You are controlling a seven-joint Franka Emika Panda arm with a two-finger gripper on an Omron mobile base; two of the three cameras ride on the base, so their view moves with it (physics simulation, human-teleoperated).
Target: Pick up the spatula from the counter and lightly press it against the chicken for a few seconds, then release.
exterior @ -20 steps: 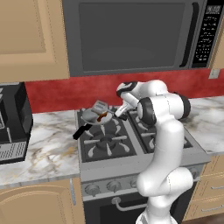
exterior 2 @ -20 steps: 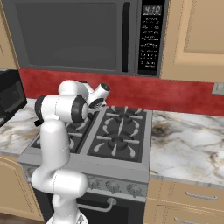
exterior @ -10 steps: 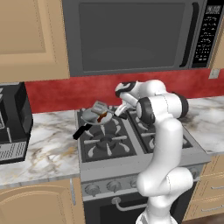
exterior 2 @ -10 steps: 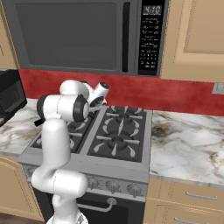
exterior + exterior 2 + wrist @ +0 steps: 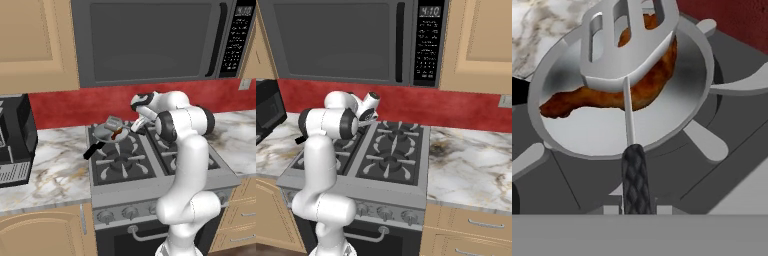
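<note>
We saw our end effector [image 5: 637, 209] clamped on the spatula [image 5: 628, 50] — its blade lay on the chicken [image 5: 648, 89] in the pan [image 5: 602, 132].

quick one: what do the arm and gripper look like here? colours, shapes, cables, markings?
The arm is glossy white, made of thick rounded links with dark bands at the joints. The gripper is compact and white with two small finger tips, and there is a dark patch at the wrist behind it. I can't make out any cables or markings.

We read 4:10 on the microwave's clock display [image 5: 430, 11], up and right of the gripper [image 5: 131, 129]; the keypad labels [image 5: 427, 55] are unreadable.
</note>
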